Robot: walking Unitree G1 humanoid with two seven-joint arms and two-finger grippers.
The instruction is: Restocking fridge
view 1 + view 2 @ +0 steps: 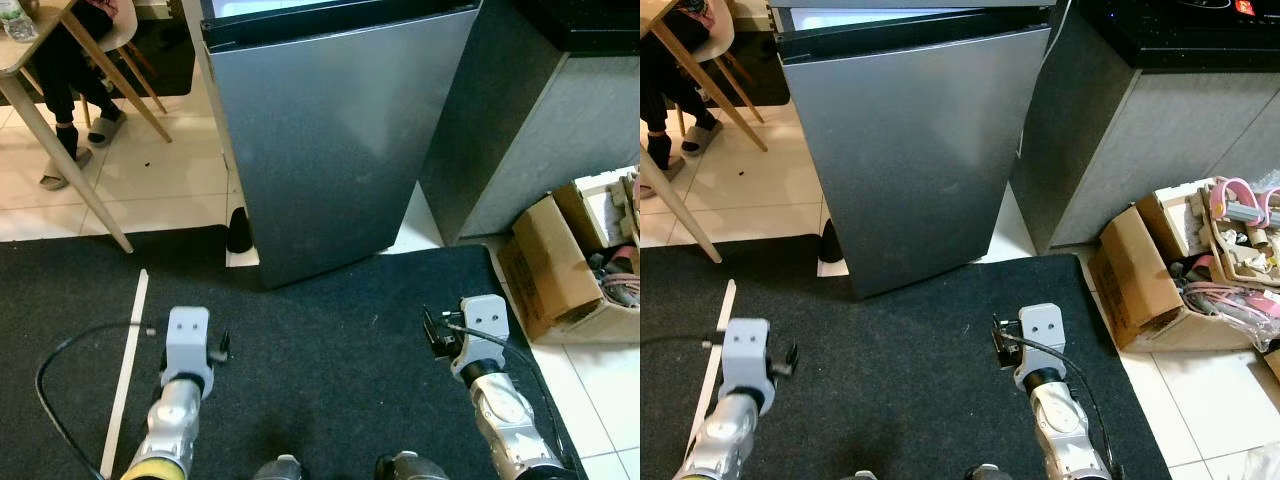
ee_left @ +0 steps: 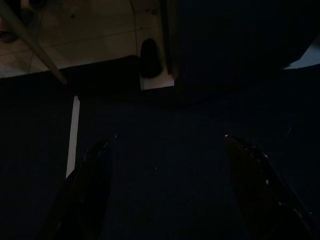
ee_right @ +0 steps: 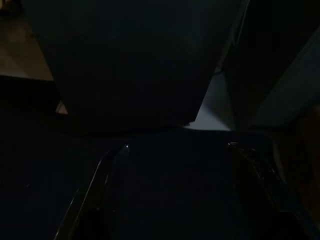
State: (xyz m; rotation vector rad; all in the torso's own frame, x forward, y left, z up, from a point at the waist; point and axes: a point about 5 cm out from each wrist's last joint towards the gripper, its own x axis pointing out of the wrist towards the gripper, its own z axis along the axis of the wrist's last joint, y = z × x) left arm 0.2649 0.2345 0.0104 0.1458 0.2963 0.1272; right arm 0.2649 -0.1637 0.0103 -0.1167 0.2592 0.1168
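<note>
Grey fridge ahead, two moving arms low over a dark mat

One fridge point(image 1: 330, 140) stands at 12 o'clock, its top cut off, no readable writing. Left tool point(image 2: 165, 150) and right tool point(image 3: 177, 150) both have fingers spread apart. One cardboard box point(image 1: 1160, 265) of clutter sits at 3 o'clock; both wrist views are murky.

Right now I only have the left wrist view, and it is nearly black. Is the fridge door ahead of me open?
Observer: The fridge door looks ajar: a bright strip shows above its top edge.
Operator: Anything on my right side?
Observer: An open cardboard box full of clutter sits on the tiles, just right of the rug.
Operator: And the right gripper?
Observer: The right gripper hangs over the rug, fingers apart, holding nothing.
</note>
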